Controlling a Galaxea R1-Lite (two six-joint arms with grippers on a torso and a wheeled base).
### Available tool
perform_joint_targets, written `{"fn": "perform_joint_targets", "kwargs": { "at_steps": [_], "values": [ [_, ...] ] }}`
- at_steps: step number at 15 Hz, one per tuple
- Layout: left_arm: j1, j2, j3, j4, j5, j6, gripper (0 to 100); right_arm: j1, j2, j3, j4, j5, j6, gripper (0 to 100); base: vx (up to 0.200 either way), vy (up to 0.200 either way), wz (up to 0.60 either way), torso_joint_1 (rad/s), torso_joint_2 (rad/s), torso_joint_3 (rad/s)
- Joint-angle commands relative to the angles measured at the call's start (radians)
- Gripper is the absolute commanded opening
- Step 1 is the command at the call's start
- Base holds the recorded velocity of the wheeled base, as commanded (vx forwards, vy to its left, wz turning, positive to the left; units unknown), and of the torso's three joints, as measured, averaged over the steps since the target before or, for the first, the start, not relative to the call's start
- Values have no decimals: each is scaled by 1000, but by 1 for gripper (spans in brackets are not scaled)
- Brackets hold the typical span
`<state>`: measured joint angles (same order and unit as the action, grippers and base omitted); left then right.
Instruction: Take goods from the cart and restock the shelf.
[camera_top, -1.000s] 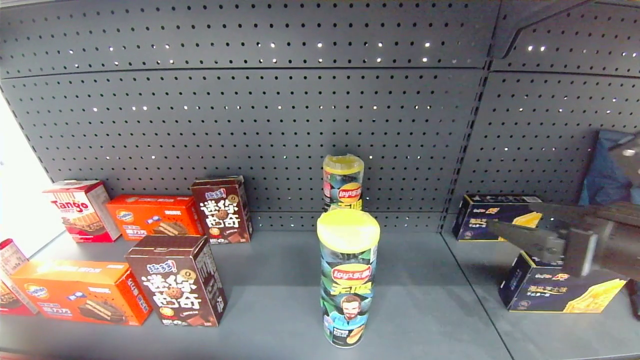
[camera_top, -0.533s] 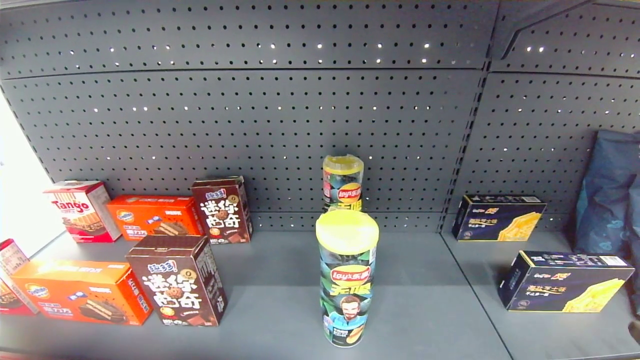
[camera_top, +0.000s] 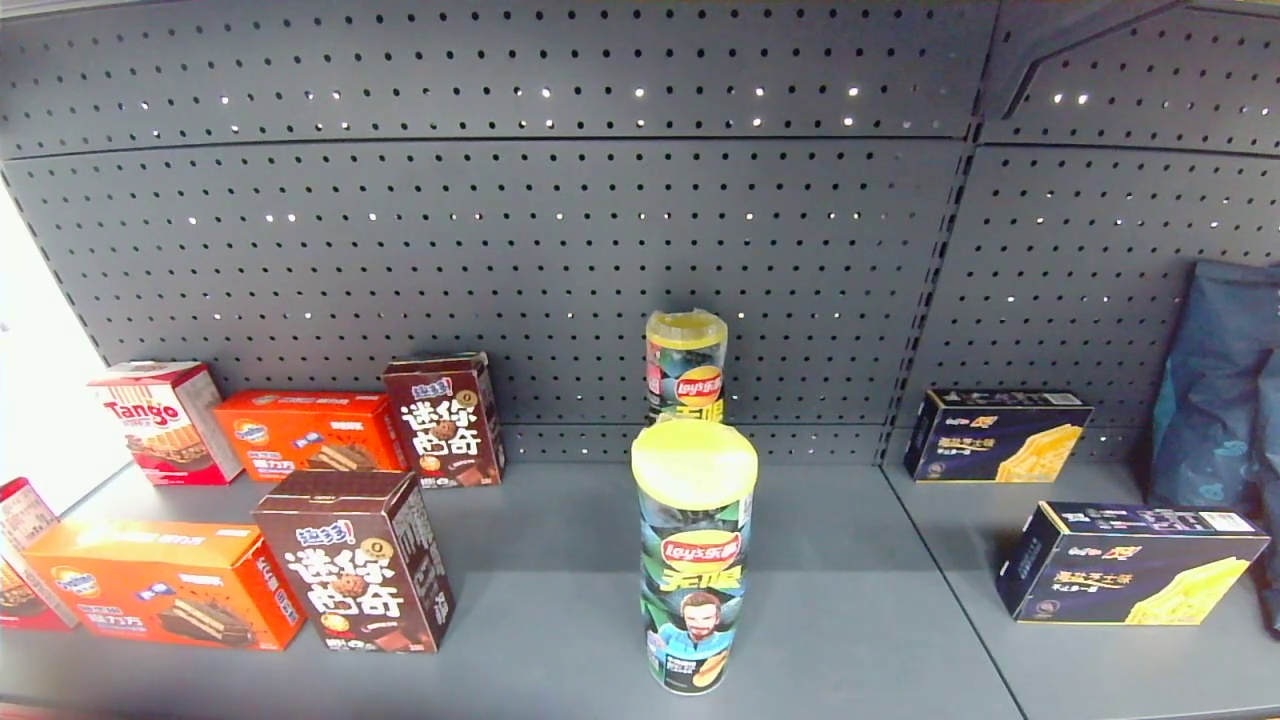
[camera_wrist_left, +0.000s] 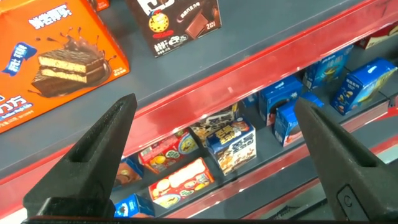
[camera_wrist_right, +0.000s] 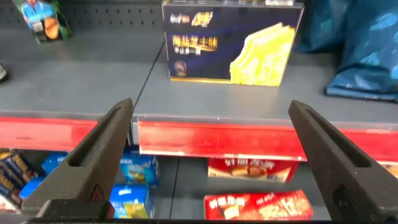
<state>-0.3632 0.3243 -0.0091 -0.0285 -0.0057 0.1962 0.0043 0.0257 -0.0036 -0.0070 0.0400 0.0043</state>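
A grey metal shelf (camera_top: 850, 620) backed by a dark perforated metal panel (camera_top: 500, 250) was seen in the head view. A tall cylindrical chip can with a yellow plastic lid (camera_top: 695, 560) was stood upright at the lower centre of the frame. A second can of the same kind (camera_top: 686, 365) was stood straight behind it against the panel, the two apart. At the lower left a brown cardboard cookie box (camera_top: 355, 575) was set just beside an orange cardboard cake box (camera_top: 165, 595). Behind them, along the panel, a red-and-white wafer box (camera_top: 165, 420), a second orange box (camera_top: 305, 432) and a second brown box (camera_top: 445, 420) were lined up side by side. At the right a dark blue cardboard box printed with yellow (camera_top: 1130, 562) was laid near the front, with a farther dark blue box (camera_top: 995, 435) set apart behind it and a dark blue bag (camera_top: 1215, 385) stood at the right edge of the frame. In the left wrist view the left claw (camera_wrist_left: 214, 104) was held with its fingers spread wide before the shelf's red front edge (camera_wrist_left: 249, 74), with a lower shelf of assorted packets (camera_wrist_left: 230, 140) seen beneath. In the right wrist view the right claw (camera_wrist_right: 210, 107) was likewise spread wide, held before the red edge and facing the near dark blue box.
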Motion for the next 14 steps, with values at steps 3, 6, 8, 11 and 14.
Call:
{"fn": "perform_joint_targets", "kwargs": {
  "at_steps": [3,6,8,11,14],
  "values": [
    [40,-5,0,-2,72,-1,100,-1,-26,4,-1,1,0,100,0,0,0,0,0,0],
    [333,-86,0,-2,87,-3,100,-1,-26,4,-1,0,0,100,0,0,0,0,0,0],
    [336,-200,-2,1,-10,-1,100,-1,-26,4,-1,0,0,100,0,0,0,0,0,0],
    [357,-303,-18,42,-102,0,100,-1,-26,4,-1,0,0,100,0,0,0,0,0,0],
    [365,-324,-8,10,-89,-47,100,-1,-26,4,-1,0,0,100,0,0,0,0,0,0]
  ]
}}
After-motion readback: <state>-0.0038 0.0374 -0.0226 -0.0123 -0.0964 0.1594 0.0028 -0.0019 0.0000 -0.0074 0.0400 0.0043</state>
